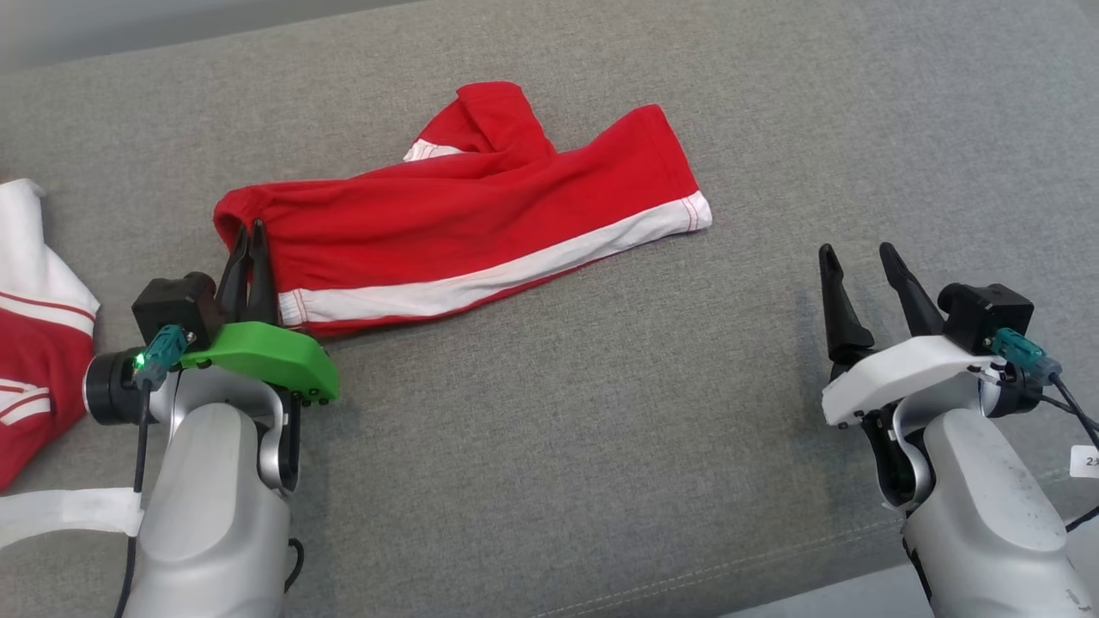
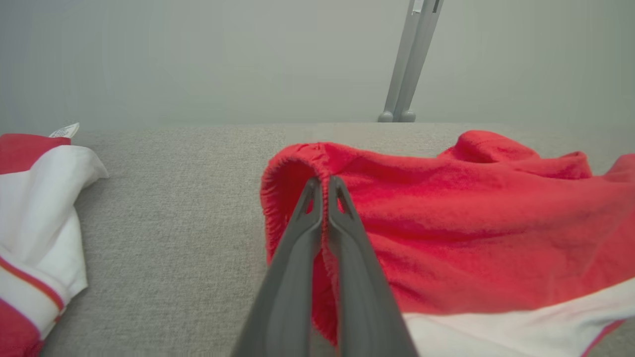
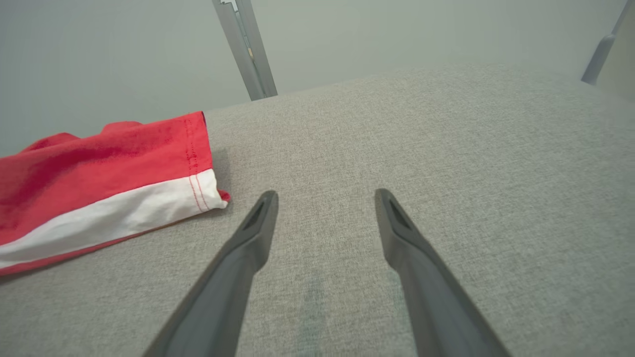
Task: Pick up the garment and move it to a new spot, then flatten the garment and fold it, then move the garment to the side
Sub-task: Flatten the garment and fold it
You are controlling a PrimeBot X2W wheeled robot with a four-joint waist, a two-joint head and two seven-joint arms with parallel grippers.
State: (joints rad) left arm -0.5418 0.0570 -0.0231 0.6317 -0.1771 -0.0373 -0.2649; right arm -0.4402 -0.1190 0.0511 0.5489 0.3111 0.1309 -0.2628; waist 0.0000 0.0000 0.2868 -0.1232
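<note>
Silver forearms (image 1: pixel 215 506) end in a green-cased left gripper (image 1: pixel 249 232) and white-cased right gripper (image 1: pixel 856 251), with teal plugs (image 1: pixel 159 352).

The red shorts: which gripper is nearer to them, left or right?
Left. The left gripper is shut on the red shorts at their waistband end; the right gripper stands open beside the hem end, not touching.

garment (image 1: pixel 481 215) on cushion (image 1: pixel 601 429), centre | left pincer (image 1: pixel 249 230) at its left end | right pincer (image 1: pixel 856 251) well right | other cloth (image 1: pixel 34 343) far left

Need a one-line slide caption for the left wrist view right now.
Left gripper shut on the waistband edge of the red shorts on grey fabric, another red-and-white garment lying apart.
</note>
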